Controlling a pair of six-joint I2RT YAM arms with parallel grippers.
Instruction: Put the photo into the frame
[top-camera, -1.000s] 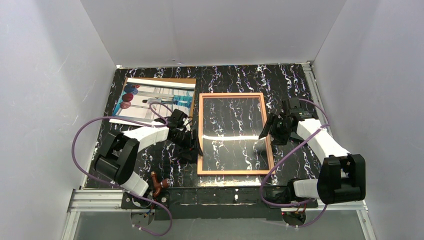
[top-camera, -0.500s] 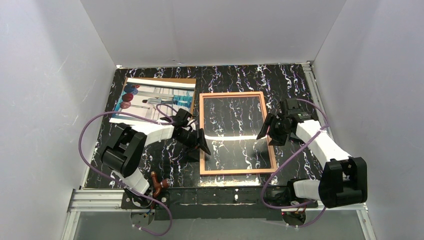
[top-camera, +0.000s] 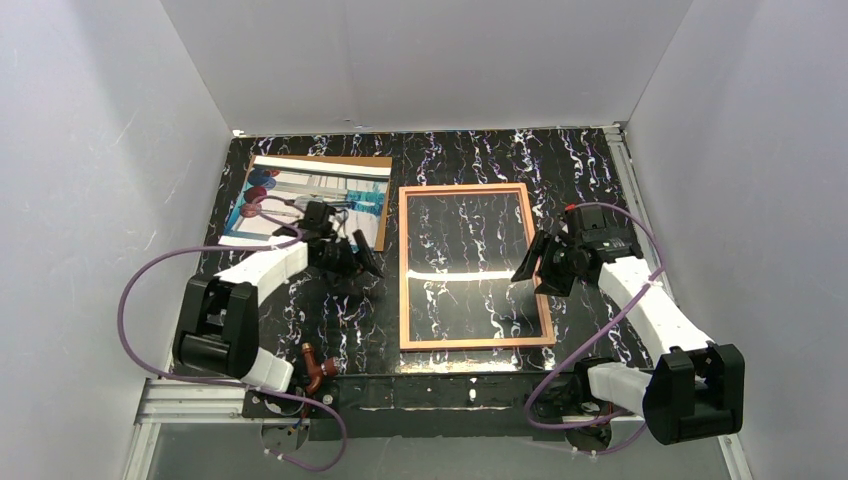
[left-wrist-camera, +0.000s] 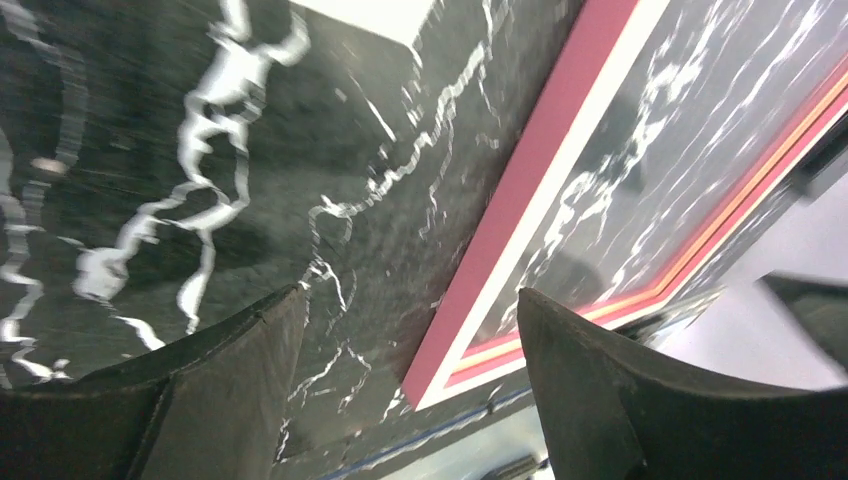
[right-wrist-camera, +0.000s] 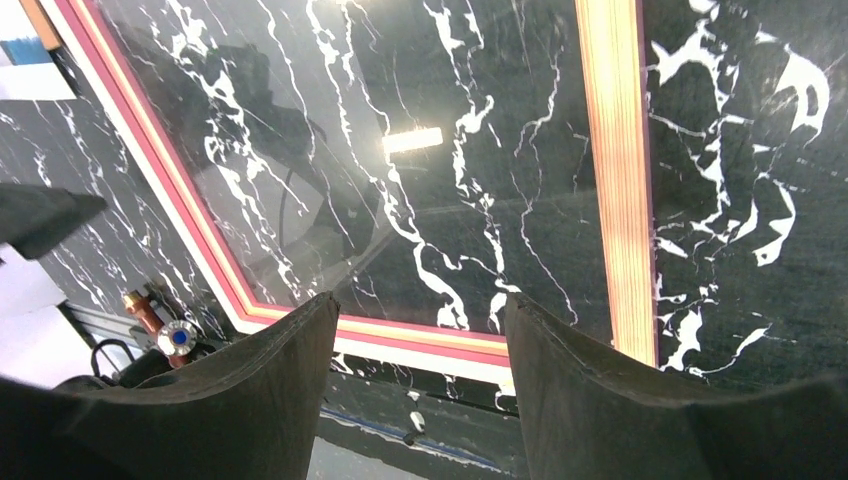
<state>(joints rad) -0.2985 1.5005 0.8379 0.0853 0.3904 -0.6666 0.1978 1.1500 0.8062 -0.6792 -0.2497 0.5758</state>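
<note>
The photo (top-camera: 300, 198), with red and blue balloons and teal tones, lies face up at the back left. The frame (top-camera: 404, 270) lies flat mid-table, copper-orange side up, and the marble shows through its pane. My left gripper (top-camera: 362, 266) hovers between the photo and the frame's left rail, open and holding nothing. In the left wrist view the frame's pink edge (left-wrist-camera: 520, 200) runs ahead of the open left gripper (left-wrist-camera: 410, 300). My right gripper (top-camera: 530, 280) is open over the frame's right rail. In the right wrist view that gripper (right-wrist-camera: 420, 305) is empty above the pane, beside the copper rail (right-wrist-camera: 615, 180).
A brown backing board (top-camera: 384, 190) lies under the photo, with its edge showing on the right. A small copper-brown fitting (top-camera: 318, 368) sits at the near edge by the left arm's base. Purple cables loop beside both arms. White walls enclose the black marble table (top-camera: 590, 170).
My left gripper has pulled back from the frame's left rail toward the photo and opened wider. The frame shifted slightly to the right. The right gripper has barely moved.
</note>
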